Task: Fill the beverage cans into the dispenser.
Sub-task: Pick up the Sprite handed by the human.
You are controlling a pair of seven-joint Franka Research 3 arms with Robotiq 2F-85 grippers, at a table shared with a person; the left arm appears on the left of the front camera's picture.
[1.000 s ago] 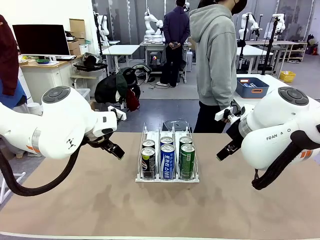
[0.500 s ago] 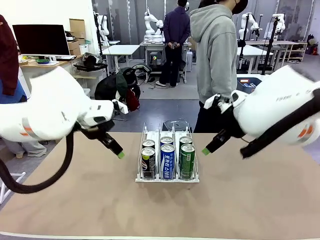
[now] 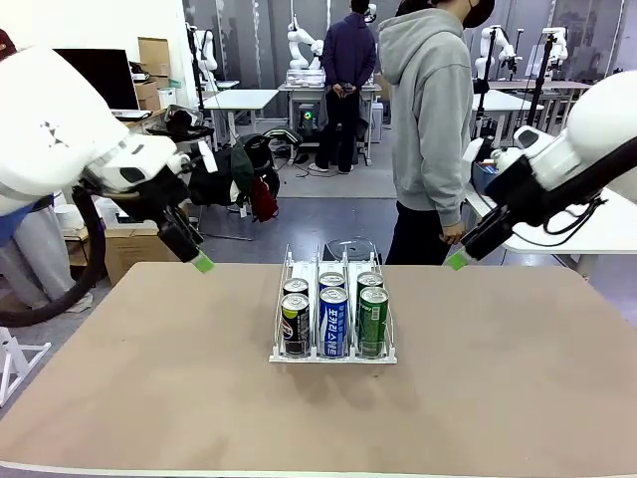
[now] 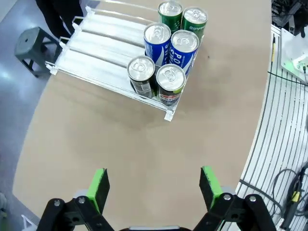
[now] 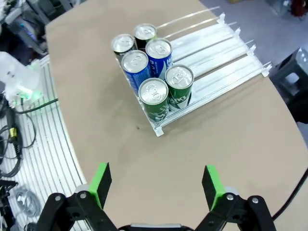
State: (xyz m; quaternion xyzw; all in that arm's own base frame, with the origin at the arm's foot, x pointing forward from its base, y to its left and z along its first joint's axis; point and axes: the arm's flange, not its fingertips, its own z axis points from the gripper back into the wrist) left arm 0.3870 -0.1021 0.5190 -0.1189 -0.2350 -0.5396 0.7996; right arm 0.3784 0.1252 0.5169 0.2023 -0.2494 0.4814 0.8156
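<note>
The dispenser [image 3: 282,354] stands mid-table, a clear rack with three lanes. Several beverage cans fill its front end in two rows: black [image 3: 296,324], blue [image 3: 333,321] and green [image 3: 373,321] in front, one of each colour behind. My left gripper [image 3: 202,263] hangs open above the table's far left, well away from the rack. My right gripper [image 3: 457,260] hangs open at the far right. The left wrist view looks down between open green pads [image 4: 99,187] at the cans [image 4: 171,84] and dispenser [image 4: 96,53]. In the right wrist view, open pads [image 5: 211,185] frame the cans [image 5: 154,98] and dispenser [image 5: 216,48].
A person in a grey hoodie [image 3: 428,129] stands just beyond the table's far edge, behind the rack. The brown tabletop [image 3: 199,398] is bare around the rack. A stool [image 4: 31,43] stands on the floor past the far edge.
Both arms have risen and swung outward, away from the dispenser, towards the table's far corners. Both grippers stayed open. The cans have not moved.
</note>
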